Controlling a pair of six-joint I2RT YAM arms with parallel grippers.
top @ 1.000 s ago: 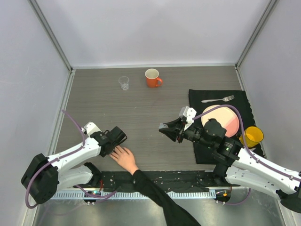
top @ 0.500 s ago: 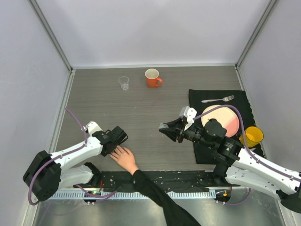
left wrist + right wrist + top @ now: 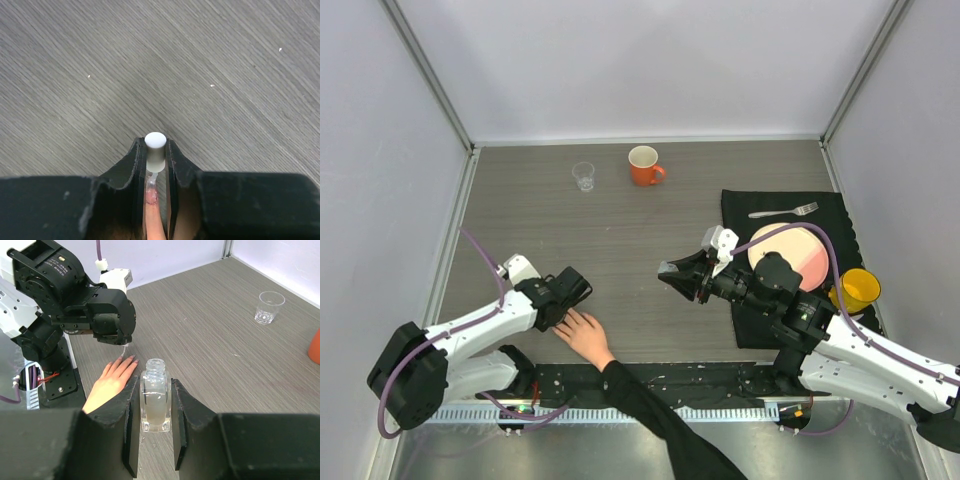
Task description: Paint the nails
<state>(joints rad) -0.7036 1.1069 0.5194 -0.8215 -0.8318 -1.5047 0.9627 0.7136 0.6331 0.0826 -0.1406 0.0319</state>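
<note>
Clamping the white-capped brush (image 3: pixel 155 141), the left pincer (image 3: pixel 155 148) rests its tip on a nail (image 3: pixel 151 197) of the bare light-skinned hand (image 3: pixel 585 336) beneath it, while the right pincer (image 3: pixel 154 385) squeezes the clear open glass bottle (image 3: pixel 154 407) upright, probably against spilling.

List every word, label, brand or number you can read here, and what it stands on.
No text can be read in any view.
Small white print on the left arm's black housing, right wrist view: too small to read.
The glass bottle, white brush cap, orange mug, yellow cup: no label shows.
</note>
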